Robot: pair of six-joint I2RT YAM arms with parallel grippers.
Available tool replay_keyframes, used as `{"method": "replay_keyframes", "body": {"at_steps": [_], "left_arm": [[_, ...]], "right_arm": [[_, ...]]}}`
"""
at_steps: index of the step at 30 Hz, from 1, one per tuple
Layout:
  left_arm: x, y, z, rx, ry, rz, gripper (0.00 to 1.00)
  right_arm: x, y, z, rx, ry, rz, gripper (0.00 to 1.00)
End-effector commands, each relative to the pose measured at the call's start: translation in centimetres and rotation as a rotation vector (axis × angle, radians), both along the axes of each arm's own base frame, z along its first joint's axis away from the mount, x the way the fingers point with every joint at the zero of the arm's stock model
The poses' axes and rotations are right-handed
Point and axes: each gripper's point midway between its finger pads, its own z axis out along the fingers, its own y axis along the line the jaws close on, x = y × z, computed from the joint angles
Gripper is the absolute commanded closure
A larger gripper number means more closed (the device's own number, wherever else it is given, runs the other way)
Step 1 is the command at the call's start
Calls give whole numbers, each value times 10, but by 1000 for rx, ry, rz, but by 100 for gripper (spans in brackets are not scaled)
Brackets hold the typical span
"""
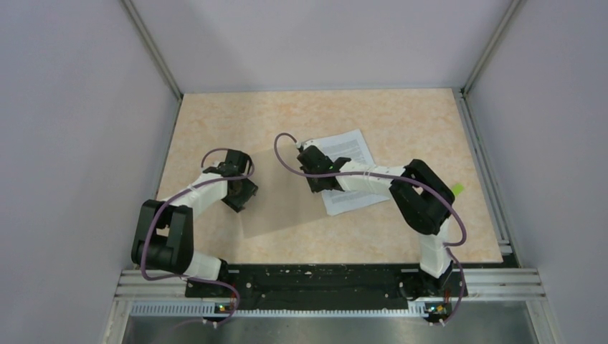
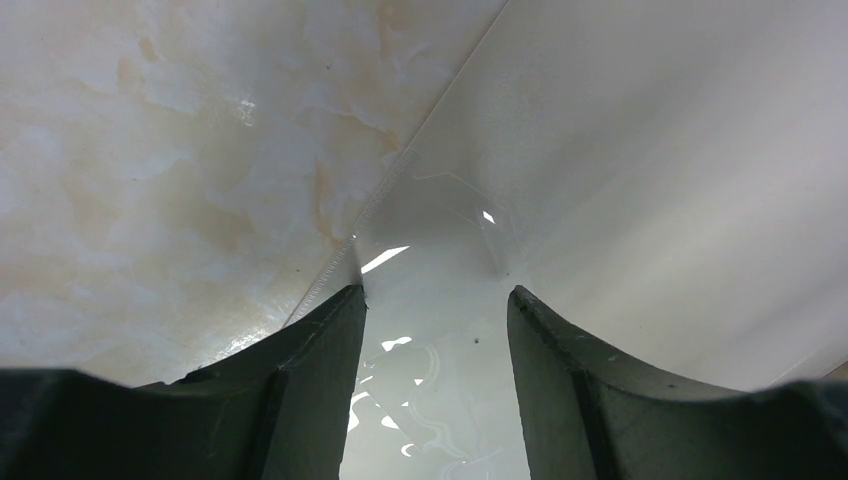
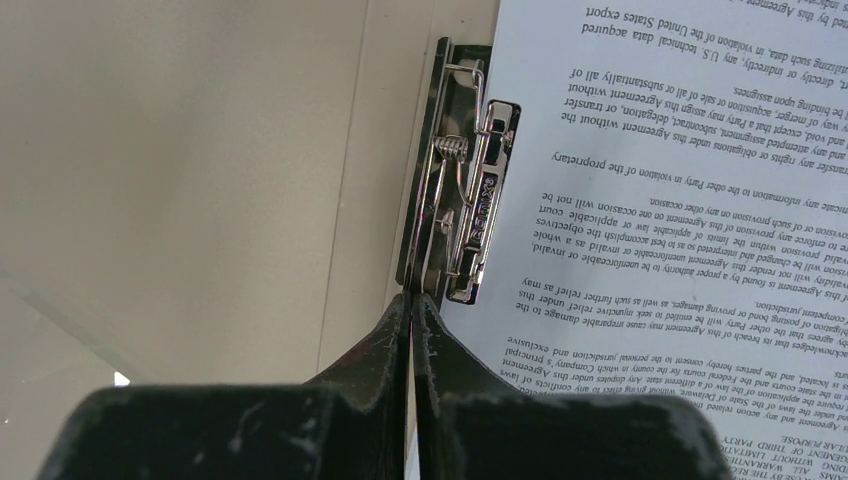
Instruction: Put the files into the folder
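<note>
The folder (image 1: 287,217), a flat, thin, plain tan plastic rectangle, lies on the beige marbled table (image 1: 215,122) nearest the arm bases. In the top view it is hard to tell from the tabletop.

At the middle of its left edge sits the left pincer (image 2: 436,292), jaws spread. Its wrist view shows a glossy see-through layer and a pale sheet under the fingers, and I can make out nothing pinched between them.

Farther in, toward the folder's 1 o'clock, the right pincer (image 3: 412,302) has its jaws pressed together on a thin metal wire. Its tips touch the near end of a shiny metal spring clip (image 3: 462,180). In that wrist view the clip runs straight away from the tips toward 12 o'clock, along the border between the plain tan surface and the files (image 3: 680,200), white paper sheets printed with lines of black text.

The files lie just beside the clip, at the pincer's 2 o'clock. The clip's lever overlaps their edge, but I cannot tell whether it clamps them. In the top view their long axis runs roughly 12 to 6 o'clock, leaning slightly 11 to 5, and the right arm crosses over them.

The right arm is much the nearer to the files and the left is well apart from them. The coming move therefore likely falls to the right arm, with the left steadying the cover.
</note>
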Motion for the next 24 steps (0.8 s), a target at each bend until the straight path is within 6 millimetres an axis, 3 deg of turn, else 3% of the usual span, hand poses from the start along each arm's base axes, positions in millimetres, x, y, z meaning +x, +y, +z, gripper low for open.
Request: {"method": "replay_keyframes", "body": {"at_steps": [1, 14, 24], "left_arm": [[-20, 11, -30, 56, 70, 12, 40], [-20, 10, -30, 60, 62, 1, 39], [-20, 10, -30, 60, 61, -1, 40]], "right_arm": [[-49, -47, -70, -150, 270, 57, 100], [-37, -10, -43, -15, 255, 108, 100], [-30, -7, -34, -14, 239, 93, 100]]}}
